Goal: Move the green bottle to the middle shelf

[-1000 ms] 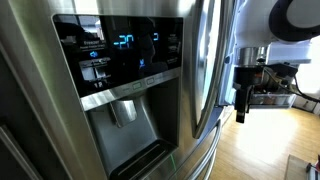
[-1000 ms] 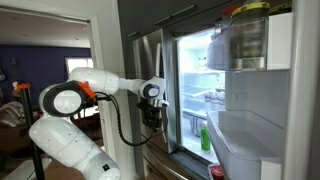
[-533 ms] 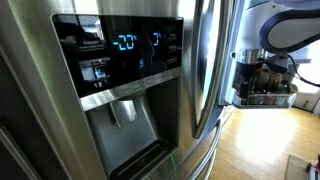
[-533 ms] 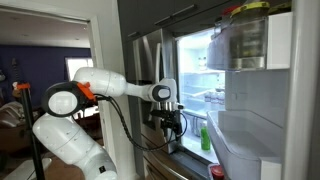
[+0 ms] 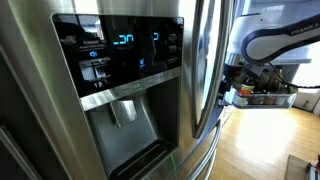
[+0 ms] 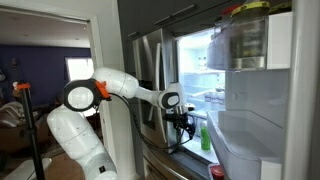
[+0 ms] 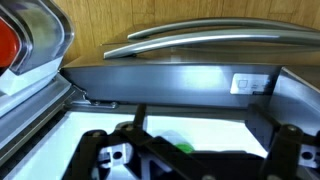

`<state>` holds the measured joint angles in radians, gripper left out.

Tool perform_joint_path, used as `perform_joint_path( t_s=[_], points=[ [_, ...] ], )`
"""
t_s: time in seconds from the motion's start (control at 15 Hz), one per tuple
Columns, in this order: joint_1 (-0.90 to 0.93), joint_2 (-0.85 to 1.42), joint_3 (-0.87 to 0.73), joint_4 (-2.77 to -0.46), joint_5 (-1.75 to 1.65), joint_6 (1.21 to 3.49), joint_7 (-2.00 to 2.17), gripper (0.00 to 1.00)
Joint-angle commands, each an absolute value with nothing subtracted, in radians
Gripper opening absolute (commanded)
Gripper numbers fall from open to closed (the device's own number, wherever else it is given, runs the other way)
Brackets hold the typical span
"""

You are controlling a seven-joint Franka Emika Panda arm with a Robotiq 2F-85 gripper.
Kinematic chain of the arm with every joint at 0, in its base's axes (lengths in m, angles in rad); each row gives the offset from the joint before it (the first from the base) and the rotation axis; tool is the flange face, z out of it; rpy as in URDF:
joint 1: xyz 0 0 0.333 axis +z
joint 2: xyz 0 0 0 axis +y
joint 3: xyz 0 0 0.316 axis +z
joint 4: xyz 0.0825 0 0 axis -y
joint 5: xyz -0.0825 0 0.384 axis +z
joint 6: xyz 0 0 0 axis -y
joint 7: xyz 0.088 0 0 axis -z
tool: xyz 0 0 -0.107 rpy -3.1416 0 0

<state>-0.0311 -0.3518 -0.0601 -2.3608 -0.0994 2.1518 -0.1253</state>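
The green bottle (image 6: 205,138) stands upright on a low shelf inside the open fridge. In the wrist view only a bit of its green top (image 7: 184,148) shows between my fingers. My gripper (image 6: 188,128) is at the fridge opening, just beside the bottle and apart from it. Its fingers are spread wide in the wrist view (image 7: 190,165) and it is empty. In an exterior view it (image 5: 224,95) shows partly behind the door's edge. A brighter shelf (image 6: 205,98) with small items lies above the bottle.
The closed steel door with the water dispenser (image 5: 120,110) stands next to my arm. The open door's bins (image 6: 250,135) hold a jar (image 6: 245,35) and a red-capped item (image 6: 217,172). Steel drawer handles (image 7: 200,40) and a red object (image 7: 8,45) show in the wrist view.
My arm has stretched out from in front of the closed door to the fridge opening, bringing the gripper close to the green bottle. The bottle has not moved.
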Motion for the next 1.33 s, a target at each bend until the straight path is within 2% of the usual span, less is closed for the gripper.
perform_joint_path(
  t_s=[0.0, 0.4, 0.87, 1.27],
  points=[
    [-0.033, -0.353, -0.058, -2.359, -0.098, 2.149, -0.126, 1.0],
    [-0.041, -0.365, -0.039, -2.36, -0.141, 2.219, -0.093, 1.0],
    [-0.04, -0.159, -0.038, -2.247, -0.144, 2.561, -0.079, 1.0],
    [-0.032, 0.009, -0.043, -2.133, -0.104, 2.716, -0.112, 1.0]
  ],
)
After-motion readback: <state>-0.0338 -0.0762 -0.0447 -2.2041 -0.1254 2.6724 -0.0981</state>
